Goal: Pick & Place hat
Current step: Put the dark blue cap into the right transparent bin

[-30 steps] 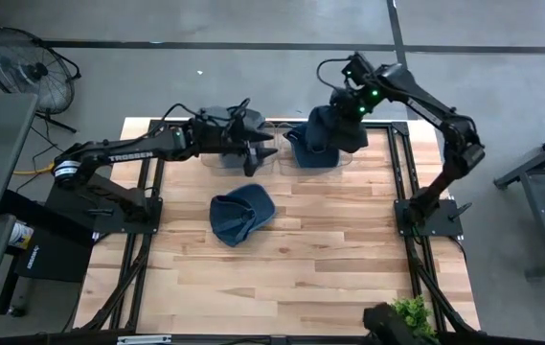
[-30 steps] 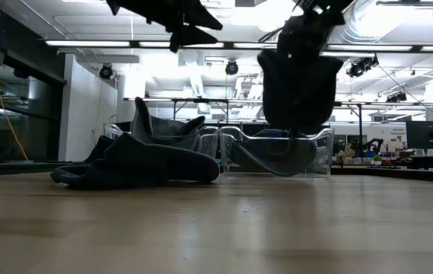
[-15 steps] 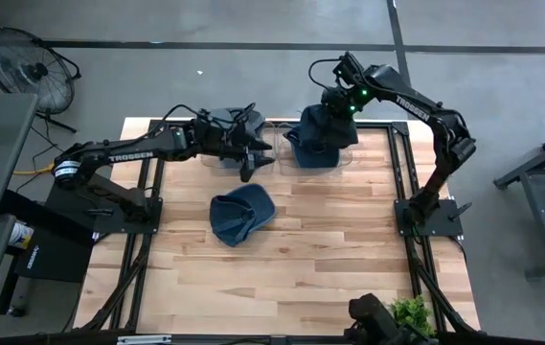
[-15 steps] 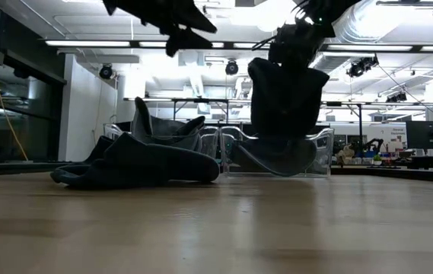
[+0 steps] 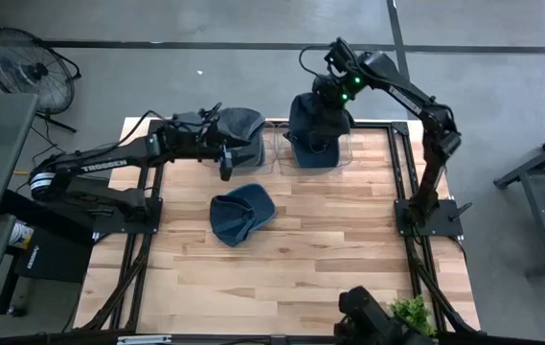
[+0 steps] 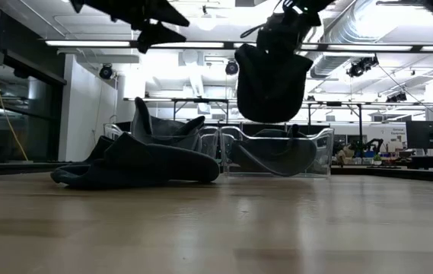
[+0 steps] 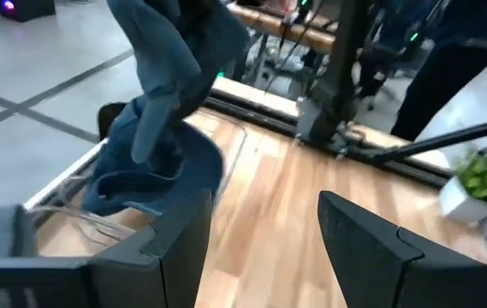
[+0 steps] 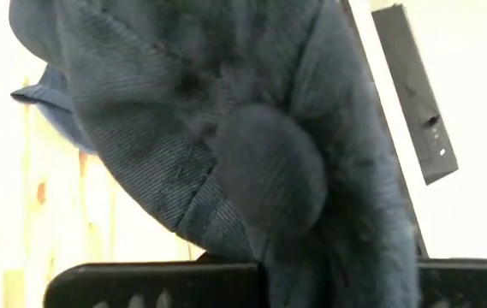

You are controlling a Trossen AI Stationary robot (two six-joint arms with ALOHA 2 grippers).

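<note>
Held hat (image 5: 316,117): dark blue cap, hanging from the right gripper (image 5: 337,94) in the upper centre-right of the high view. In the low view the hat (image 6: 271,80) hangs with its long axis near vertical, rounded bulk lowermost, clear above the right clear bin (image 6: 278,151). In the right wrist view its ribbed fabric (image 8: 252,145) fills much of the frame, just beyond the gripper's dark fingers (image 8: 153,284) at the bottom edge.

Right arm: rises from its base at the right edge of the table (image 5: 349,259), bends at an elbow near the upper right, then reaches toward upper centre; green lights show at the wrist. Gripper clamped on the top of the hat, the hat draping below it and toward frame left.

Left arm: extends from the left edge of the high view toward upper centre. Left gripper (image 5: 226,161) sits beside the left clear bin (image 5: 216,155), fingers parted, nothing between them; the left wrist view shows both dark fingers (image 7: 179,248) wide apart over bare wood.

Second hat (image 5: 239,213): dark blue, lying flat on the table at frame centre, apart from both grippers.

Third hat (image 5: 238,123): blue, resting in the left bin, just beyond the left gripper.

Surroundings: floor fan (image 5: 25,65) in the upper left; green plant (image 5: 412,314) at the lower edge.
</note>
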